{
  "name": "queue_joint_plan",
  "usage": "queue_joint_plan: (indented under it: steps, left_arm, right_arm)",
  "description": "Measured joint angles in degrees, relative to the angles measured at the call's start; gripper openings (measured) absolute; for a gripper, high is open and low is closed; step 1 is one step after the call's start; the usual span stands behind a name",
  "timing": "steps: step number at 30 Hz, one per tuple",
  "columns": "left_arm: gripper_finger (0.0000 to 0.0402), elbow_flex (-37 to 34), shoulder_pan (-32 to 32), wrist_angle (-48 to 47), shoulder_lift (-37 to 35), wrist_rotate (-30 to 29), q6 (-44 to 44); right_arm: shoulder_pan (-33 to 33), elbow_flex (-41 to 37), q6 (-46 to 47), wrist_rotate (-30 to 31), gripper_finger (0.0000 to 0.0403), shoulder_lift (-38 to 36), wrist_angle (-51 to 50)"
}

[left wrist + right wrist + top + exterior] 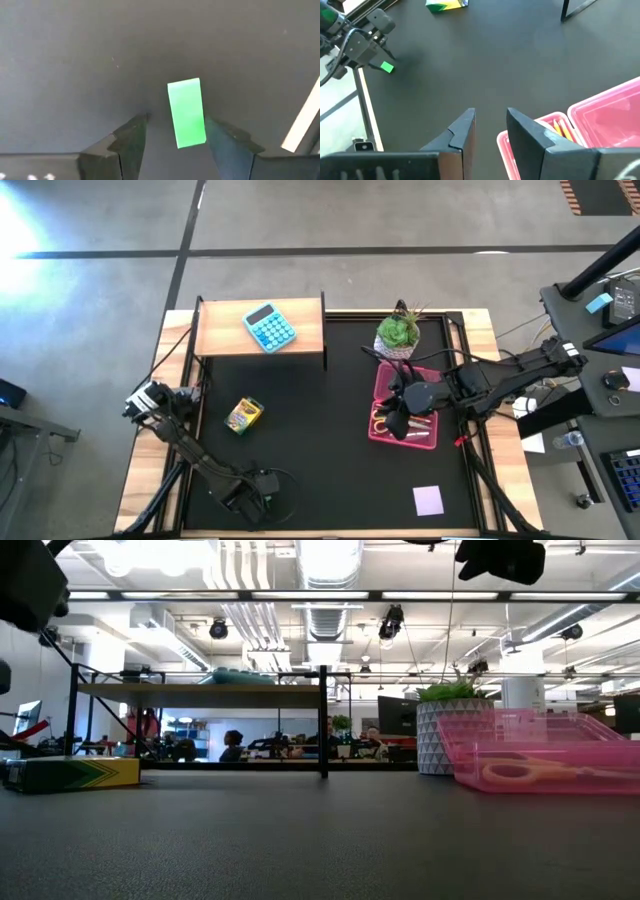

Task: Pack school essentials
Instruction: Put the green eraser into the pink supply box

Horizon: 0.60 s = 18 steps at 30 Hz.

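A small green eraser (186,114) lies flat on the black mat near the table's near edge. My left gripper (177,120) hangs over it, open, with one finger on each side and one fingertip close to its long edge. The right wrist view shows the same eraser (386,66) under the left gripper (379,35). My right gripper (490,117) is open and hovers above the open pink case (407,430), which holds yellow-handled scissors (530,772) and pencils (560,129). The crayon box (243,415) and the lilac notepad (428,500) lie flat on the mat.
A light-blue calculator (270,327) lies on a wooden shelf (225,330) at the far left. A green plant in a white pot (398,335) stands just beyond the pink case. Bare black mat (320,440) stretches between the crayon box and the case.
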Motion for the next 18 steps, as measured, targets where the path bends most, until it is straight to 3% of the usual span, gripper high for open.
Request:
queue_joint_plan:
  steps: [13, 18]
  left_arm:
    - [0.0183, 0.1, -0.7, -0.1, 3.9, -2.2, 0.1]
    - [0.0149, 0.4, -0.7, -0.5, 4.3, -2.1, 0.1]
  right_arm:
    - [0.0, -0.1, -0.2, 0.0, 0.0102, 0.0, -0.1]
    - [0.0, -0.1, -0.3, 0.0, 0.0102, 0.0, -0.3]
